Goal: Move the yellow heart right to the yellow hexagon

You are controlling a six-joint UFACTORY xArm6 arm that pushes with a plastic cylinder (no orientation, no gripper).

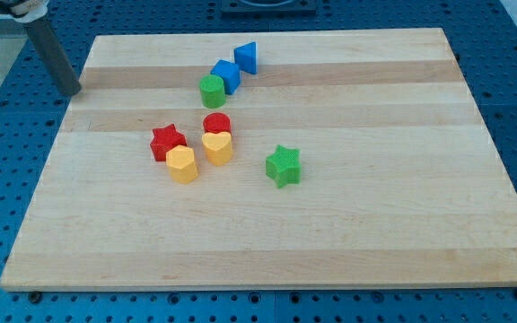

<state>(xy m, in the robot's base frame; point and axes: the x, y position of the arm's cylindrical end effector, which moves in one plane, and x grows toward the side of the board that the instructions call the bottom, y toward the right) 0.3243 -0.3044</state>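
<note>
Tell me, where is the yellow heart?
The yellow heart sits left of the board's middle, right below the red cylinder, with the yellow hexagon close at its lower left.

wooden board (348, 224), pale, lying flat. my tip (73, 91) rests at its upper left edge, well apart from all blocks. nearest, to the tip's right: green cylinder (211, 91), blue cube (226, 75), blue triangle (247, 57), in a rising diagonal row. lower right of the tip: red star (167, 142), yellow hexagon (181, 165), yellow heart (217, 147), red cylinder (216, 124), closely grouped. farthest: green star (284, 165).
</note>
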